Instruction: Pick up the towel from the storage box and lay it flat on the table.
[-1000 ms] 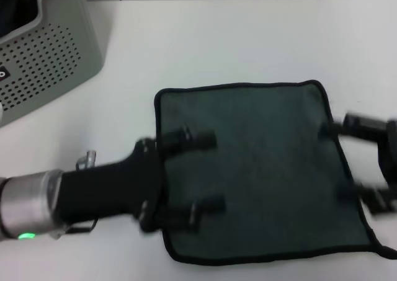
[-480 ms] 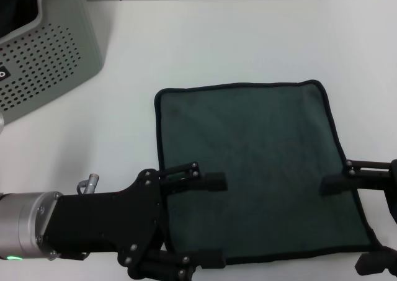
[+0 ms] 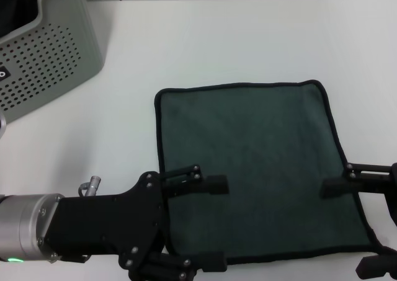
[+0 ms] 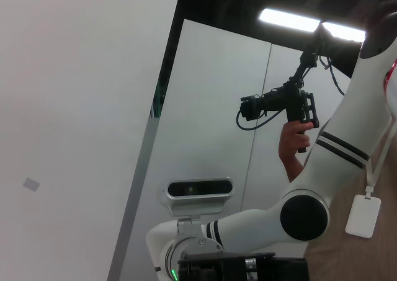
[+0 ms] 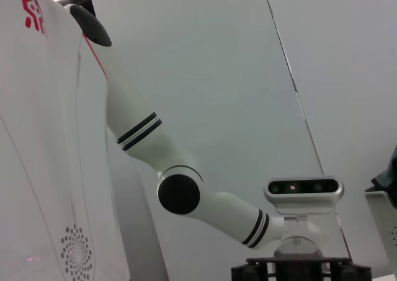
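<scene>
Left hand (image 3: 208,224) sits at the near-left edge of the towel (image 3: 254,163), fingers spread wide and gripping nothing, one finger over the cloth and one at its near hem. Right hand (image 3: 353,228) mirrors it at the near-right edge, also spread and empty; looks like both let go at opposite sides so the cloth stays stretched. Beyond both hands, towel lies flat on the bench (image 3: 236,42), dark green side up, no folds visible. Storage box (image 3: 49,57) is well beyond the left hand, apart from the towel. Laying looks done.
</scene>
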Action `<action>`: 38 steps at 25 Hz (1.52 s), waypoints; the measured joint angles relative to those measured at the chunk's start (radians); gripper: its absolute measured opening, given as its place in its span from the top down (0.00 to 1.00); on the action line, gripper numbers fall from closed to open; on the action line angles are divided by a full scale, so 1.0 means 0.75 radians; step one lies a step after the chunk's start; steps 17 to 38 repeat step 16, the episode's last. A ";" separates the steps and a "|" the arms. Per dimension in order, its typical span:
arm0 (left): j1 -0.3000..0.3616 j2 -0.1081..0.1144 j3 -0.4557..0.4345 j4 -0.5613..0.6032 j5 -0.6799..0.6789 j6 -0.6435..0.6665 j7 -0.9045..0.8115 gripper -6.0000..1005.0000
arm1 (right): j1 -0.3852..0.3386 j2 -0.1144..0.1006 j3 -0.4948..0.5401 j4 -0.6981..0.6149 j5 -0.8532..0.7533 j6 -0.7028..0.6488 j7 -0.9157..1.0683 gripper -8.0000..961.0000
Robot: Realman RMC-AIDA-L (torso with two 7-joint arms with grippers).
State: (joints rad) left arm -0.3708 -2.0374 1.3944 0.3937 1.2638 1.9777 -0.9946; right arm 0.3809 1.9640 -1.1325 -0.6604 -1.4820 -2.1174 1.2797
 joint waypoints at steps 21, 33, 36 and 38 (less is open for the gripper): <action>0.002 -0.002 -0.005 -0.002 0.000 0.002 0.002 0.13 | 0.000 0.012 0.003 -0.002 0.006 0.008 0.000 0.08; 0.002 -0.002 -0.005 -0.002 0.000 0.002 0.002 0.13 | 0.000 0.012 0.003 -0.002 0.006 0.008 0.000 0.08; 0.002 -0.002 -0.005 -0.002 0.000 0.002 0.002 0.13 | 0.000 0.012 0.003 -0.002 0.006 0.008 0.000 0.08; 0.002 -0.002 -0.005 -0.002 0.000 0.002 0.002 0.13 | 0.000 0.012 0.003 -0.002 0.006 0.008 0.000 0.08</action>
